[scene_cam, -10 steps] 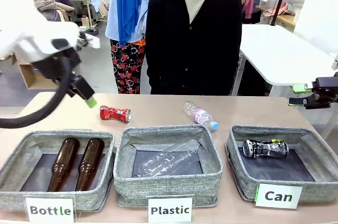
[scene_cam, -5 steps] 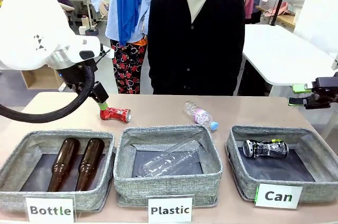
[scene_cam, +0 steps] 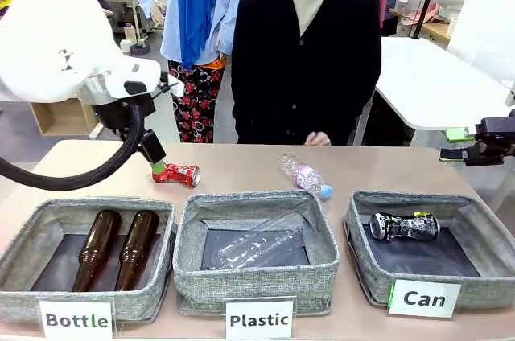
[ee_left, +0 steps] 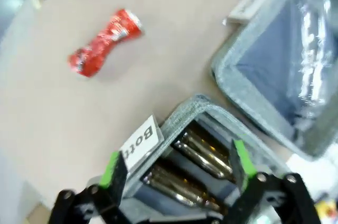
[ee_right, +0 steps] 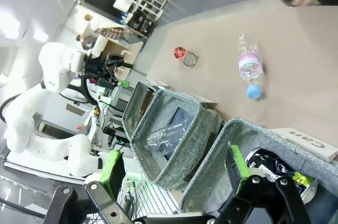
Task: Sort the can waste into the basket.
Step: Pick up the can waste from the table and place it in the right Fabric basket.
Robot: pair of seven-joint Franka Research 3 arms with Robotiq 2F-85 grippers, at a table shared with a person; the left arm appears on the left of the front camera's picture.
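The red can [scene_cam: 177, 173] lies on its side on the table behind the "Bottle" bin, and it is also seen as a dented red can [ee_left: 104, 42] [ee_right: 186, 56] in both wrist views. My left gripper [scene_cam: 156, 166] hangs open well above the table, tips still far from the red can; from the wrist, the left gripper [ee_left: 175, 163] has nothing between its green pads. The black-and-silver can [scene_cam: 405, 226] [ee_right: 274, 168] lies inside the "Can" basket [scene_cam: 471, 293] [ee_right: 253, 129]. My right gripper [scene_cam: 455, 145] [ee_right: 174, 166] stands open and empty at the table's right edge.
The "Bottle" bin [scene_cam: 24, 236] holds two brown bottles [scene_cam: 117, 248]. The "Plastic" bin [scene_cam: 253, 281] holds a clear bottle, and another plastic bottle [scene_cam: 304, 174] lies on the table behind it. A person stands at the far side, one hand [scene_cam: 318, 138] at the edge.
My left arm has swung right and down, bringing its gripper nearer the red can, but still high above the table. The person shifted slightly right and a hand came up at the table's far edge.
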